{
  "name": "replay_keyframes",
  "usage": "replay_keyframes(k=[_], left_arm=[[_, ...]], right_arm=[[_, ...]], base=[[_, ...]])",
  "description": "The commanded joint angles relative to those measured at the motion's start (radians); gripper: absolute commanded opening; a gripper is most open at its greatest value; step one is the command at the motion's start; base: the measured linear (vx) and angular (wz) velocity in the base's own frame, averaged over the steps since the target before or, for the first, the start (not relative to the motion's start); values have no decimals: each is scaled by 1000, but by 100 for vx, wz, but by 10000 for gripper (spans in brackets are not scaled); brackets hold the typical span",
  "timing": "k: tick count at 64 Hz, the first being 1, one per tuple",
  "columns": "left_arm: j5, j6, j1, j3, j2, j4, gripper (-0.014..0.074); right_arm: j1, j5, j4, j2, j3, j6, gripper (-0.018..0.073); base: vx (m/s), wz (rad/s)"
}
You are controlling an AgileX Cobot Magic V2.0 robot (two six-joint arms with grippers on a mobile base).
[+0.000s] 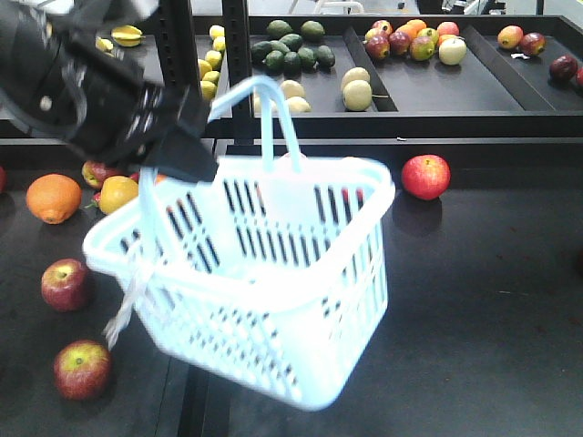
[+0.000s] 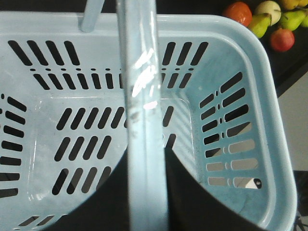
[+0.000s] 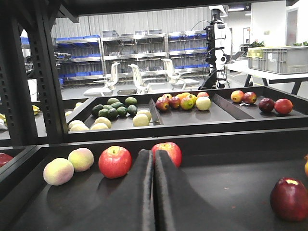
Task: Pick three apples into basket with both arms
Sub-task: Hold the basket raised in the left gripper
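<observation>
Left hand (image 1: 191, 159) clamped on one hoop handle (image 2: 142, 120) of the basket (image 1: 273, 309), a black finger (image 2: 185, 207) pressed to each side of the bar in the left wrist view. Basket hanging tilted from that grip, near corner lowest, above the dark surface (image 1: 474, 300). Second handle (image 2: 92, 14) showing at the top of that view, and a scrap of clear plastic (image 1: 127, 305) dangling from the basket's left side in the front view.

Three fully visible apples counted on the surface in the front view, none touching the basket. Upper left apple (image 1: 66, 283) and lower left apple (image 1: 82, 369) just beside the basket's low side; right apple (image 1: 425, 176) against the back ledge, past the far corner. Near the left pair, one orange (image 1: 53, 198) and one yellow-red fruit (image 1: 118, 193), with the left arm (image 1: 64, 82) blocking the view behind them.

Right hand (image 3: 154, 155) pressed together, finger against finger, low over the surface. Just past its tips, left red apple (image 3: 115, 161) in clear sight and middle red apple (image 3: 168, 151) half hidden behind the tips. Dark apple (image 3: 288, 198) well apart at lower right. Two pale fruits (image 3: 58, 171) at far left. Behind the ledge, trays (image 3: 231, 118) of avocados (image 3: 113, 109) and mixed fruit
</observation>
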Motion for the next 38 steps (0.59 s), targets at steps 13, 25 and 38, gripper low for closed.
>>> replay_keyframes(k=[13,25,38], left_arm=[[-29,-10,-7,22,-57,-49,-8],[-29,-10,-7,22,-57,-49,-8],[-29,-10,-7,22,-57,-49,-8]], right_arm=[[-5,-81,-9,-11,14,-6,-4],[-5,-81,-9,-11,14,-6,-4],[-5,-81,-9,-11,14,-6,-4]], base=[[0,0],[0,0],[0,0]])
